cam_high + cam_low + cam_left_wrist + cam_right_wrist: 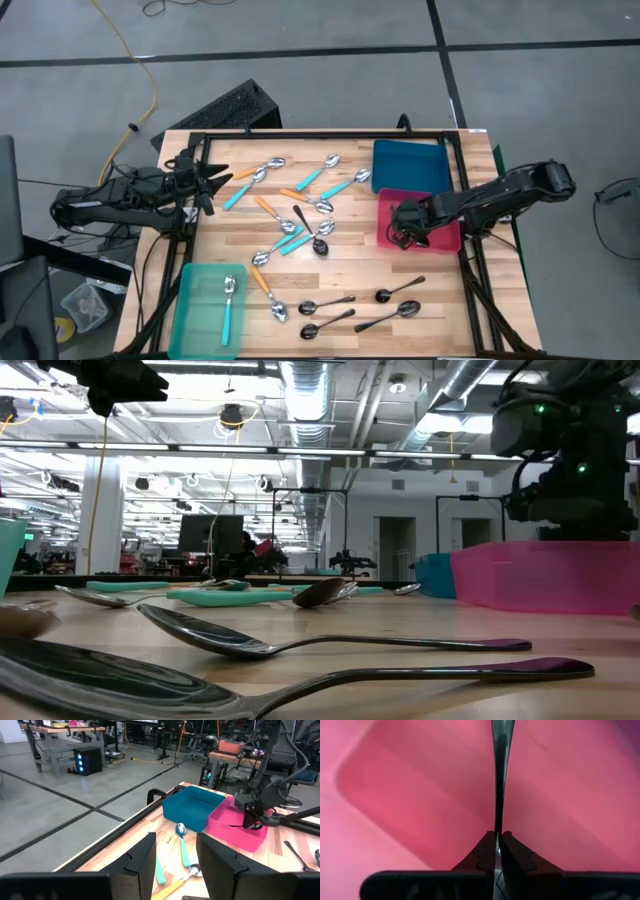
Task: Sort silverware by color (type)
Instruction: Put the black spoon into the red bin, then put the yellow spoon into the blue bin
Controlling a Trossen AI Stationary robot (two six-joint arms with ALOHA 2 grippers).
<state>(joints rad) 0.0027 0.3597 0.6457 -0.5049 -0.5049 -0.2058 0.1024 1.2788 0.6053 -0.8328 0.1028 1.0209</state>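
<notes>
1. Right now the right gripper (404, 228) hangs over the pink bin (445, 238), at the bin's inner edge.
2. Its fingers (487, 855) pinch a dark metal spoon (499, 775) by the handle. The spoon points straight out over the pink floor of the bin, and the jaws are nearly closed on it.
3. In the left wrist view the same spoon (245, 826) hangs from that gripper (252, 815) just inside the pink bin (235, 827).
4. The left gripper (215, 180) sits at the left edge of the table (350, 275), near the far corner, holding nothing. Its two fingers (142, 862) stand partly open with a clear gap between them.
5. A blue bin (410, 165) sits at the far right of the table, touching the pink one. I can't see anything in it.
6. A teal tray (195, 310) sits at the near left corner with one teal-handled spoon (228, 305) lying in it.
7. The loose pile in the middle of the table is a mix: teal-handled spoons (345, 185), orange-handled spoons (262, 205) and one dark spoon (305, 222) lying across them.
8. One more orange-handled spoon (266, 292) lies just beside the teal tray.
9. Four dark spoons (398, 291) are spread along the near edge, apart from the pile.
10. In the low view two of those dark spoons (300, 645) lie flat in front, with the pink bin (540, 575) behind on the right.
</notes>
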